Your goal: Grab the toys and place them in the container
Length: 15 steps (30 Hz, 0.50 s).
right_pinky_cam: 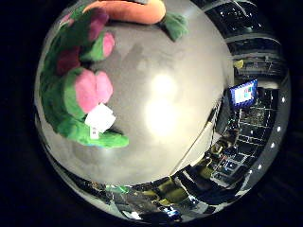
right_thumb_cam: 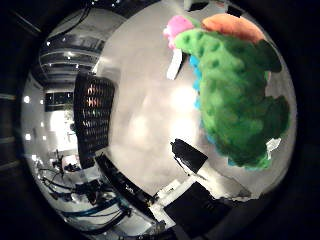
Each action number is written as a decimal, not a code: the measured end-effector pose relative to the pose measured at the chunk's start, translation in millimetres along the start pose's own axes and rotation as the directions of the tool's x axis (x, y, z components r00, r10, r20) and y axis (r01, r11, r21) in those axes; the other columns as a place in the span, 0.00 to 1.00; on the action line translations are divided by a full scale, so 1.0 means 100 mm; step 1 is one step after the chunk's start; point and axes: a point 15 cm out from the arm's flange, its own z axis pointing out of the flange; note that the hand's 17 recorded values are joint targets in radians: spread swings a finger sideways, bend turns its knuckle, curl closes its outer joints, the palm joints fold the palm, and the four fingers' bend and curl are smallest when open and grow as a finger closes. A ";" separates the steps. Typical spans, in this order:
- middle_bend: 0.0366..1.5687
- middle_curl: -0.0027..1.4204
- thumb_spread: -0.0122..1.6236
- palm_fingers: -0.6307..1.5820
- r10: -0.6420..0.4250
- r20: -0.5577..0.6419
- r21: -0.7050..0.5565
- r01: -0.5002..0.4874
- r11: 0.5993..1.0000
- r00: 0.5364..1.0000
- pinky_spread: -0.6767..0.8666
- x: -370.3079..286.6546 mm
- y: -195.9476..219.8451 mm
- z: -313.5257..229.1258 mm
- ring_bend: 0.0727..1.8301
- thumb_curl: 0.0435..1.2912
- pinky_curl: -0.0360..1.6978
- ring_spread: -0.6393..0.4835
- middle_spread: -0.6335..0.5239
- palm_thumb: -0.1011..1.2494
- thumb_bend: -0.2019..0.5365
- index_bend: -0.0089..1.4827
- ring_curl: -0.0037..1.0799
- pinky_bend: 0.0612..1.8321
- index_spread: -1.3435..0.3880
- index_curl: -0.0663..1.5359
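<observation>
This looks like a lab or workshop. Beyond the grey table (right_pinky_cam: 180, 71) stand dark metal shelving racks (right_pinky_cam: 251, 42) and a lit monitor (right_pinky_cam: 244, 93); past the table's other edge, a black mesh container stands near cluttered equipment.

The plush's white tag (right_pinky_cam: 100, 119) apparently bears nothing legible.

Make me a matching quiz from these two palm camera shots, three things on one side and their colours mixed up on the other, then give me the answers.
Things:
1. bumpy plush toy
2. carrot toy body
3. mesh container

Colours:
A. orange
B. black
C. green

Pairs: 1-C, 2-A, 3-B.
</observation>
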 end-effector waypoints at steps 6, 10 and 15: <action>0.24 0.25 0.61 0.59 0.008 0.007 -0.030 -0.008 1.000 1.000 0.66 0.06 0.10 0.07 0.37 0.23 0.19 0.56 0.50 0.56 0.24 0.11 0.28 0.29 0.59 0.20; 0.31 0.29 0.61 0.79 -0.007 -0.009 -0.041 0.007 0.999 1.000 0.38 0.11 0.14 0.08 0.49 0.24 0.22 0.41 0.43 0.59 0.25 0.13 0.36 0.41 0.56 0.22; 0.43 0.34 0.60 0.90 -0.011 -0.015 -0.049 0.011 0.999 1.000 0.22 0.16 0.17 0.07 0.51 0.24 0.23 0.39 0.40 0.60 0.24 0.23 0.38 0.43 0.54 0.27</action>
